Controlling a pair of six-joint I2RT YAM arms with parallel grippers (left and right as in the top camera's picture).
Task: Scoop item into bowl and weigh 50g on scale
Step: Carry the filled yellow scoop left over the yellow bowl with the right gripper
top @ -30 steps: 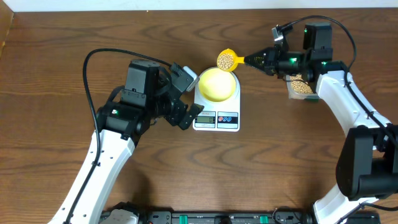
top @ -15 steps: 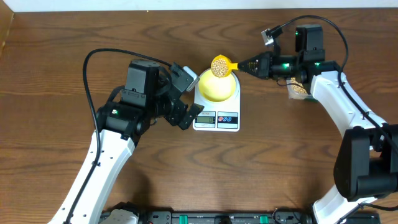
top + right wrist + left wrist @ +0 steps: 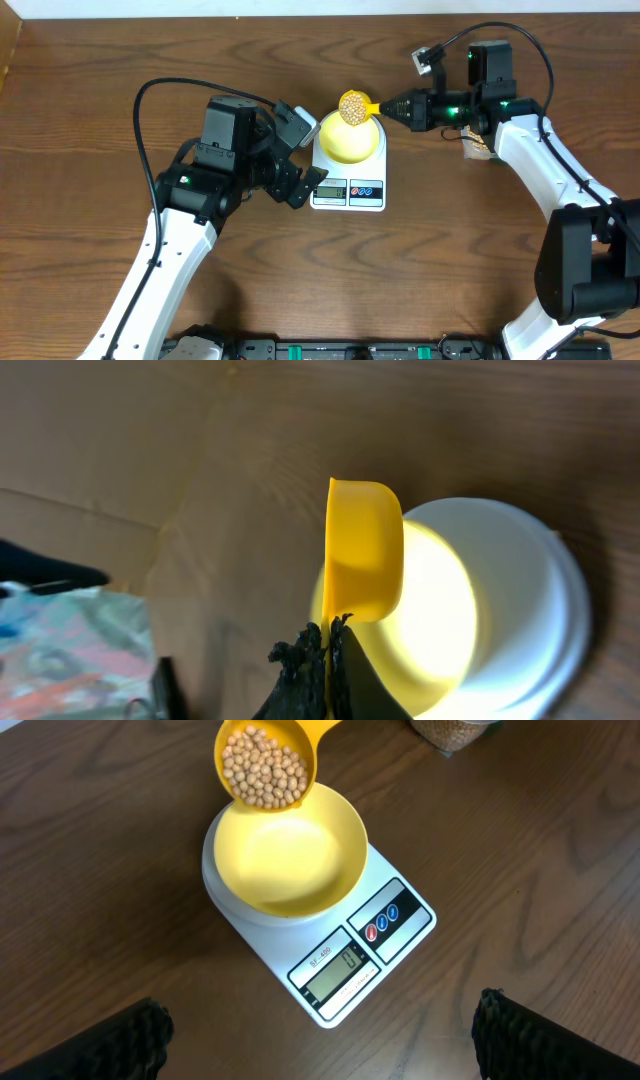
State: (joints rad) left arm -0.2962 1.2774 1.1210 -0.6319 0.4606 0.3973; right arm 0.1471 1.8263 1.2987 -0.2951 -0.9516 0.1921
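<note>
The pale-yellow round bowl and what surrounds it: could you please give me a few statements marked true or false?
1. The pale-yellow round bowl sits on the white flat digital scale. True.
2. The bowl holds small tan beans. False: the bowl is empty. The beans fill the bright yellow plastic scoop, which is over the bowl's rim.
3. The right pincer is shut on the scoop's handle. True.
4. The left pincer grips the bowl. False: it is open, apart from the bowl, and holds nothing.
5. The scoop is tipped over and beans are pouring out. False: it is level, with the beans inside.
</note>
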